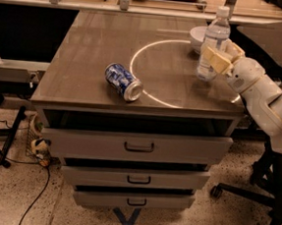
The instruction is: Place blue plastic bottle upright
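The blue plastic bottle (215, 36) stands upright at the right side of the table (85, 70), clear with a white cap and a pale label. Its base is at or just above the tabletop, inside the white circle marked there. My gripper (213, 56) reaches in from the right on a white arm, its tan fingers (215, 60) shut around the bottle's lower half.
A blue-and-white can (123, 82) lies on its side near the table's middle front. A white bowl (198, 37) sits just behind the bottle. Three drawers (138, 146) fill the table's front, and an office chair base (252, 188) stands at the right.
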Tool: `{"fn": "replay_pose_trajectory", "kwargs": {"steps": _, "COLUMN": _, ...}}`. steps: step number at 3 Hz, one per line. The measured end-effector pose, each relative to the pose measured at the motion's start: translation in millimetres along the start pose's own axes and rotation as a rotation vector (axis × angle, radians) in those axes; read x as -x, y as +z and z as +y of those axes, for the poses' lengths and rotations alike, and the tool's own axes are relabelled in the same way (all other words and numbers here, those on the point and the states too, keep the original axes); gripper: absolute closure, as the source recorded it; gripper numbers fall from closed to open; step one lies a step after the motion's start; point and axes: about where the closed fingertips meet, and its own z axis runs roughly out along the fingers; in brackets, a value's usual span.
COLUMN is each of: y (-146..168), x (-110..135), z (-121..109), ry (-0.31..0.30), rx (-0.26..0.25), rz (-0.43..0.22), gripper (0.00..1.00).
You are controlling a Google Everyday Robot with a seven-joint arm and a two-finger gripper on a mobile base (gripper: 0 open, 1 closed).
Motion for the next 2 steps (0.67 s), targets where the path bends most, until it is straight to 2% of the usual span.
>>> {"fn": "replay_pose_trajectory", "kwargs": {"steps": 2, "y": -4.7, "x": -6.6, "z": 5.5, "ry": 0.011, "rx": 0.045, "rz": -0.038, "gripper": 1.00}}
